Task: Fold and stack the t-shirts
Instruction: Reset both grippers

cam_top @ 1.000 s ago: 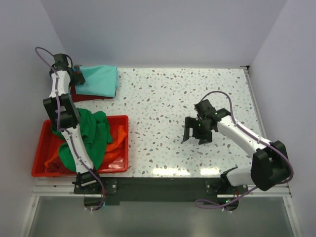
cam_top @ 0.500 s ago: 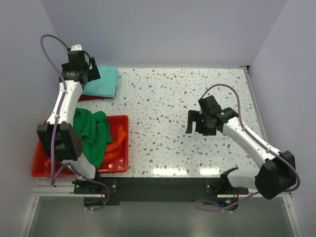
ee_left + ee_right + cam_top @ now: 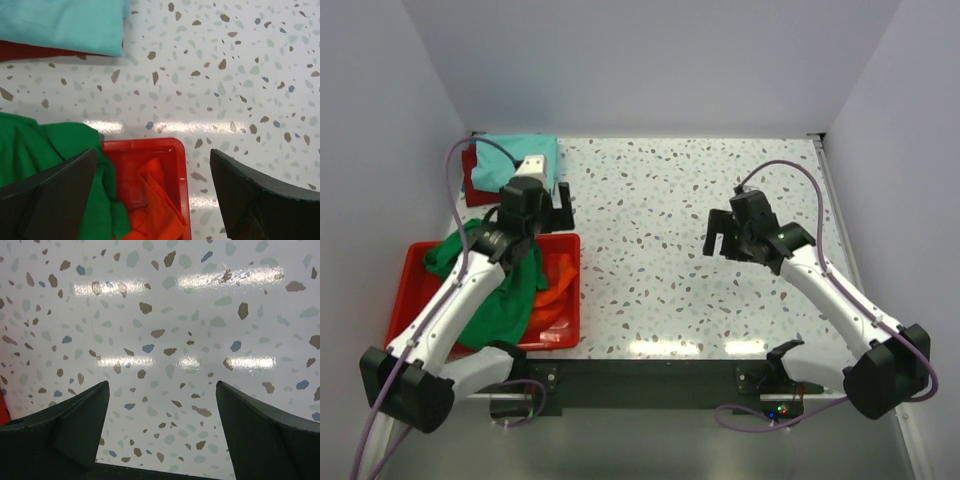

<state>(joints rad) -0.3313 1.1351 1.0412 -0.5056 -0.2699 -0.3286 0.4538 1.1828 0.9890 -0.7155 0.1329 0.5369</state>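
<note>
A folded teal t-shirt [image 3: 525,152] [image 3: 60,22] lies at the back left on top of a dark red t-shirt [image 3: 470,178] [image 3: 30,50]. A crumpled green t-shirt [image 3: 495,285] [image 3: 40,145] and an orange t-shirt [image 3: 555,285] [image 3: 160,200] sit in the red bin [image 3: 572,300] [image 3: 182,170]. My left gripper [image 3: 542,208] [image 3: 153,151] hovers open above the bin's far right corner, holding nothing. Over bare table at mid right, my right gripper [image 3: 725,238] [image 3: 162,383] is open and holds nothing.
The speckled white table [image 3: 650,270] runs between both arms. Walls close in on the left, back and right. The red bin stands at the near left edge, with the green shirt spilling over its far left rim.
My left arm has swung from the teal shirt at the back left corner to above the bin's far right corner. The right gripper has drifted a little back and to the right.
</note>
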